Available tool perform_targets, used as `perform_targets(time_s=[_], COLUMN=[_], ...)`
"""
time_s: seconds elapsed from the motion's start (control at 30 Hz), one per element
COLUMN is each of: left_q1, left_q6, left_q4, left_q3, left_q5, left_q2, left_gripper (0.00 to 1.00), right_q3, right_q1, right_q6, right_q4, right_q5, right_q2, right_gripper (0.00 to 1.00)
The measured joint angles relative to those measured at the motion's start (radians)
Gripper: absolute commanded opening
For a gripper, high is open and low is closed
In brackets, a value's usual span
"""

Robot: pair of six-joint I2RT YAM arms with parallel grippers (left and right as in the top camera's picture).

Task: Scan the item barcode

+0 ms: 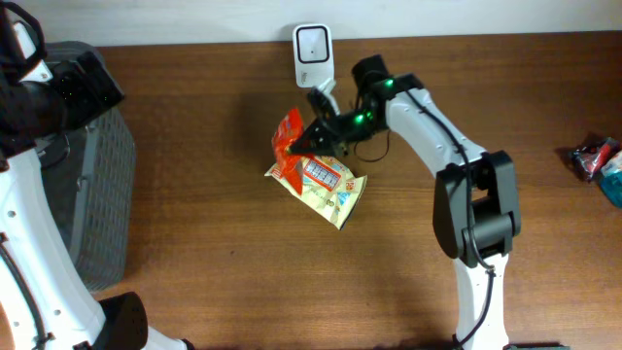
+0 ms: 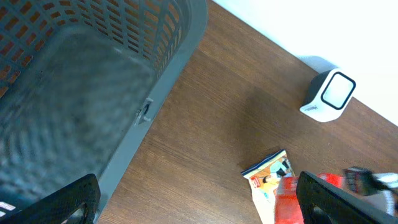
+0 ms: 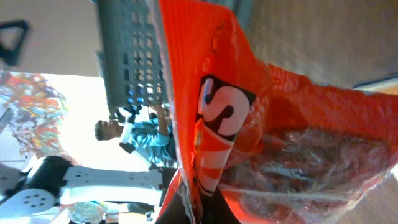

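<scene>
My right gripper (image 1: 311, 138) is shut on an orange-red snack bag (image 1: 287, 138) and holds it well above the table, a little in front of the white scanner (image 1: 312, 51). Seen from the right wrist, the bag (image 3: 261, 118) fills the frame and its edge is pinched between the jaws of the right gripper (image 3: 205, 208). No barcode shows. My left gripper (image 2: 199, 208) hangs open and empty at the far left, beside the grey basket (image 2: 93, 74). From there the scanner (image 2: 328, 94) and the red bag (image 2: 287, 198) are visible.
A pale yellow snack bag (image 1: 326, 185) lies on the table under and beside the held bag, also showing as the yellow bag (image 2: 267, 176). The grey basket (image 1: 102, 194) stands at the left edge. More packets (image 1: 598, 160) lie at the right edge.
</scene>
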Motion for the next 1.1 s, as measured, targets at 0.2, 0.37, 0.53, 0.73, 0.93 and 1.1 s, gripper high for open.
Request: perform_targets(time_s=[0.2,0.37,0.53,0.73,0.93,1.1], left_q1=[0.000,0.000,0.000,0.000,0.000,0.000], left_q6=[0.000,0.000,0.000,0.000,0.000,0.000], left_q4=[0.000,0.000,0.001,0.000,0.000,0.000], left_q3=[0.000,0.000,0.000,0.000,0.000,0.000], left_q5=[0.000,0.000,0.000,0.000,0.000,0.000], left_q2=[0.000,0.000,0.000,0.000,0.000,0.000], left_gripper=[0.99,0.99,0.99,0.99,0.99,0.99], right_q3=[-0.052,-0.057,0.061,0.345,0.434,0.434], right_q1=[-0.027,-0.095,-0.217,-0.313,-0.257,-0.097], right_q6=[0.112,0.149,0.134,0.085,0.030,-0.038], right_q4=[0.024,-0.043,-0.258,-0.535,-0.618,-0.497], right_q5=[0.192,0.329,0.584,0.938,0.980,0.768], right_q2=[0.013,0.019,0.020,0.036,0.036,0.036], right_gripper=[0.04,0.05,0.06,0.04,0.04,0.04])
